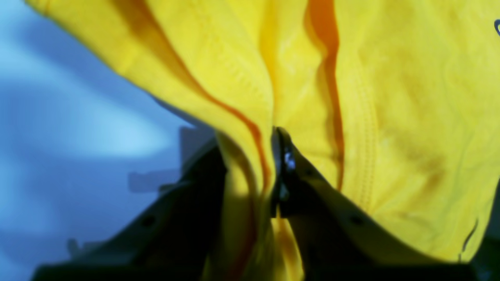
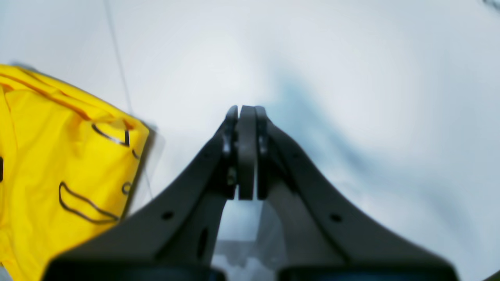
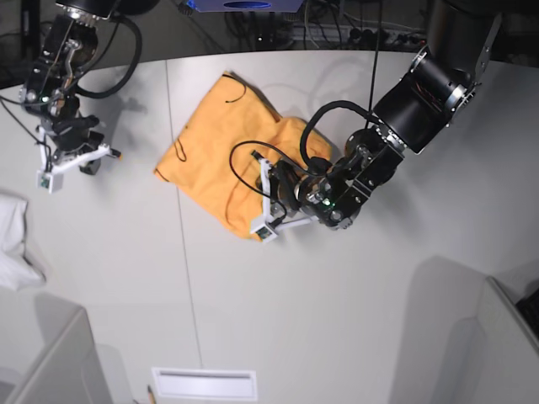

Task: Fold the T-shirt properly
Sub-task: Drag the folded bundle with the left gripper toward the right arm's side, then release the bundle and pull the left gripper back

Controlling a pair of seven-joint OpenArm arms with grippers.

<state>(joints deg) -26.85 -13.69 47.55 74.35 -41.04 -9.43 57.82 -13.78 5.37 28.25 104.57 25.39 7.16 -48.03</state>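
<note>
The T-shirt [image 3: 221, 151] is a light-orange cloth lying crumpled and partly folded on the white table [image 3: 337, 295]. My left gripper [image 3: 268, 192] is at the shirt's near right edge. In the left wrist view the left gripper [image 1: 273, 164] is shut on a bunched fold of the T-shirt [image 1: 390, 97], which is lifted off the table. My right gripper [image 2: 246, 117] is shut and empty above bare table, with the T-shirt [image 2: 58, 164] and its thin black marks to its left. In the base view the right gripper [image 3: 77, 156] is well left of the shirt.
A small white cloth [image 3: 12, 240] lies at the table's left edge. Grey bins stand at the near left [image 3: 50, 362] and near right [image 3: 480, 337]. A white slot plate [image 3: 202, 383] sits at the front edge. Cables hang over the shirt's right side.
</note>
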